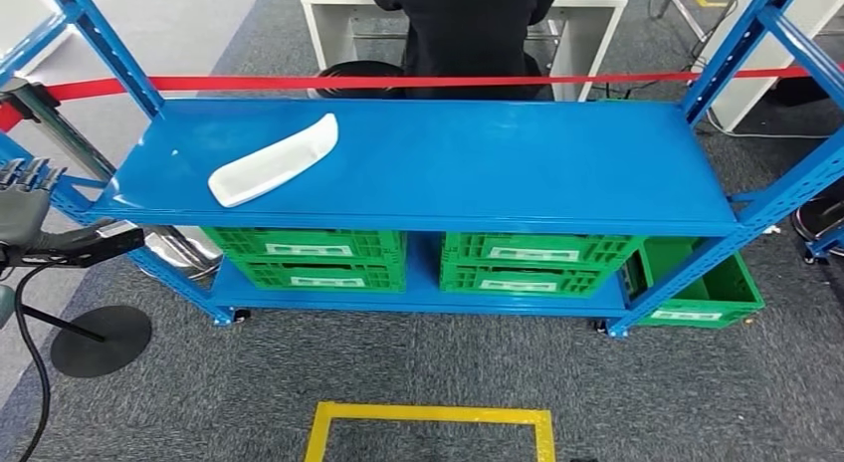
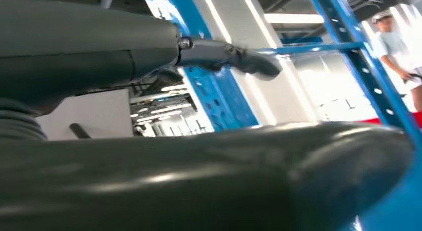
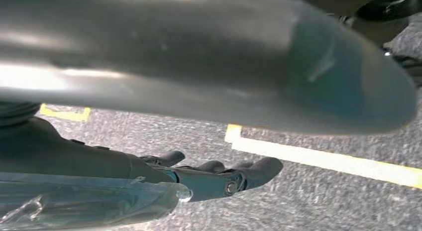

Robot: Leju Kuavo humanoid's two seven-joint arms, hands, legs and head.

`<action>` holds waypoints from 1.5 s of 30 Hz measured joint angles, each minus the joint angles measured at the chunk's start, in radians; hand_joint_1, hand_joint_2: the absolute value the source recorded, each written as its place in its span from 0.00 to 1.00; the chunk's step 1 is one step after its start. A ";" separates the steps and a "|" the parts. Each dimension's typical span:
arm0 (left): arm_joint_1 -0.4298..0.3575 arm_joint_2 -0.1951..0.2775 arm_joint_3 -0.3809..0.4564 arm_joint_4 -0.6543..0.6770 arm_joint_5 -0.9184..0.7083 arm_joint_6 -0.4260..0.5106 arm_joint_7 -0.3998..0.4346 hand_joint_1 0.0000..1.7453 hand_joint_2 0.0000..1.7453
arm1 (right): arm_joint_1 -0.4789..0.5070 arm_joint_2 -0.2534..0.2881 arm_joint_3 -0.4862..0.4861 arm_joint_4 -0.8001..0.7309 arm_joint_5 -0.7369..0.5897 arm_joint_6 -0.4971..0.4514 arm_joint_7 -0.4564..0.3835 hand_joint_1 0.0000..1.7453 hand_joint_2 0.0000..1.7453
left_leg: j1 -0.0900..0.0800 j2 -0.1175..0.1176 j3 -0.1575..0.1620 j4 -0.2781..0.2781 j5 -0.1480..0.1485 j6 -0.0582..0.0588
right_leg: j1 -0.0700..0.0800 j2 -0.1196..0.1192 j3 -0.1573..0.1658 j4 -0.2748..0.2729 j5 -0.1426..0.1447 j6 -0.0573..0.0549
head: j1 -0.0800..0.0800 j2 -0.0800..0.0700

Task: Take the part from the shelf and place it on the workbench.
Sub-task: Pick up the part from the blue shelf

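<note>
Grey carpet runs under a blue shelf (image 1: 557, 173) on castors, with a red tape (image 1: 398, 82) stretched behind it and a person in dark clothes seated at a white desk (image 1: 587, 4) at 12 o'clock. Green crates (image 1: 309, 255) fill the lower tier, and a yellow floor marking (image 1: 428, 417) sits at 6 o'clock.

On the top tier, toward 10 o'clock in the head view, lies the part (image 1: 274, 161): a long white curved piece, shallow like a trough, lying slantwise with one end near the front edge and the other pointing toward 1 o'clock. Nothing touches it.

My guess is that it is light moulded plastic, stiff, smooth and rather slippery, not fragile but easy to skid across the painted steel. Gripping across its narrow width near the middle, fingers over one long edge and thumb under the other, looks safest; a grip at a tapered end would likely let it swing.

At 9 o'clock the left hand (image 1: 22, 198) hangs beside the shelf's front corner post, well apart from the part; in the left wrist view its fingers (image 2: 249, 59) are extended with nothing between them and the thumb. In the right wrist view the right hand (image 3: 219, 173) hangs over the carpet, fingers loosely stretched and holding nothing.
</note>
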 joint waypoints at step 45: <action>0.004 -0.007 0.001 -0.013 0.010 -0.034 0.002 0.00 0.00 | 0.005 0.000 -0.025 0.000 0.010 0.002 0.000 0.00 0.00 | 0.012 0.002 -0.003 -0.197 0.197 0.017 | -0.001 0.001 0.018 0.016 -0.031 0.045 | 0.002 0.000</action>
